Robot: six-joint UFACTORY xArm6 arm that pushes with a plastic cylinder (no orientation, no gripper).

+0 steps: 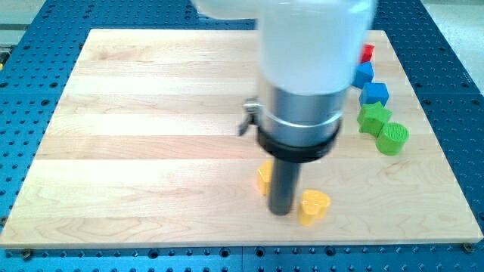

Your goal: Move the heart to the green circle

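Note:
A yellow heart [314, 206] lies near the board's bottom edge, right of centre. The green circle [393, 139], a ribbed cylinder, stands at the view's right. My tip [281, 211] touches the board just left of the heart, close against its left side. The rod stands between the heart and another yellow block [263, 177], which is partly hidden behind it; its shape cannot be made out. The arm's white and silver body hides the board's upper middle.
A green star-like block [373, 117] sits just above-left of the green circle. Two blue blocks [374, 93] [364, 73] and a red block [367, 53] line up above it. The wooden board [151, 136] lies on a blue perforated table.

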